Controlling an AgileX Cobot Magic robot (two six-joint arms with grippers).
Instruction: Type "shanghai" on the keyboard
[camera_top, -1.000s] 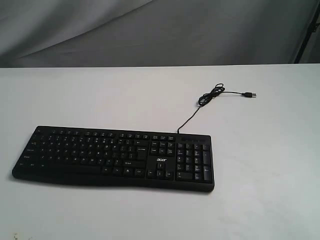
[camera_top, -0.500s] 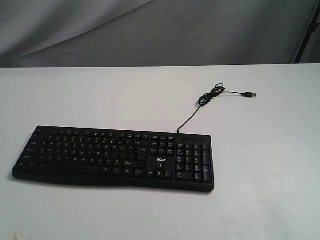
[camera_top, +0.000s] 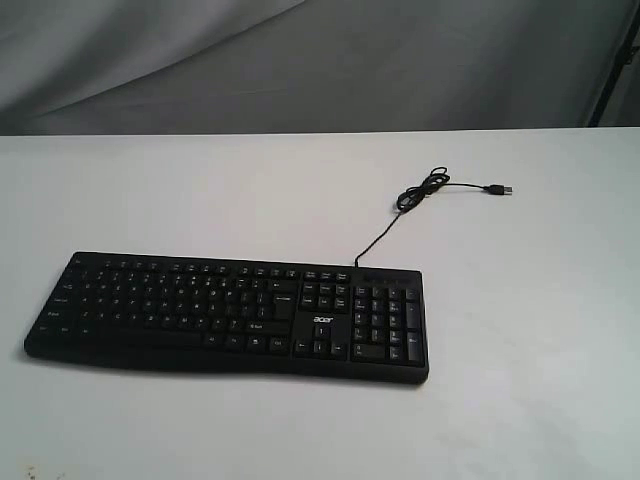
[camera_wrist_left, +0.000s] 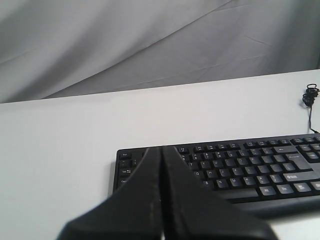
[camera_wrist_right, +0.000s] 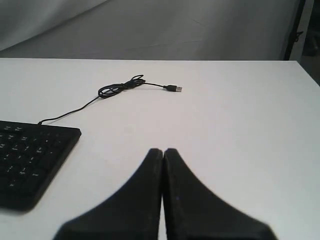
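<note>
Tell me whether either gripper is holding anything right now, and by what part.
Nothing is held. The left gripper and right gripper are both shut on nothing; the keyboard lies untouched.

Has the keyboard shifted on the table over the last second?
No. In the exterior view the keyboard lies exactly where it did, with its place unchanged against the USB plug and the far edge of the table.
</note>
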